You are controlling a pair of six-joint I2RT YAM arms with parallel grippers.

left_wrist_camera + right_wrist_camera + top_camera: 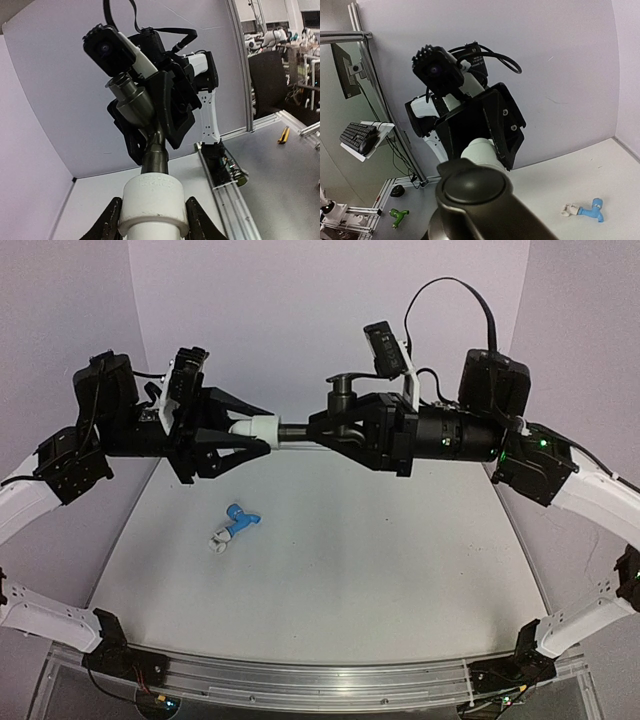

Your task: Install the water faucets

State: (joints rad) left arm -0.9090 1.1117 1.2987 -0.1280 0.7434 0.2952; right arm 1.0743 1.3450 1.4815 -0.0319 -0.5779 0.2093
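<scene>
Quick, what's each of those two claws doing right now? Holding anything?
Left gripper: shut on the white fitting.
Right gripper: shut on the grey faucet.

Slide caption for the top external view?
Left end effector holds white fitting onto grey faucet gripped by right end effector; blue faucet lies on table.

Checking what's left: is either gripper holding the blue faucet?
No, the blue faucet lies loose on the table, with nothing gripping it.
</scene>
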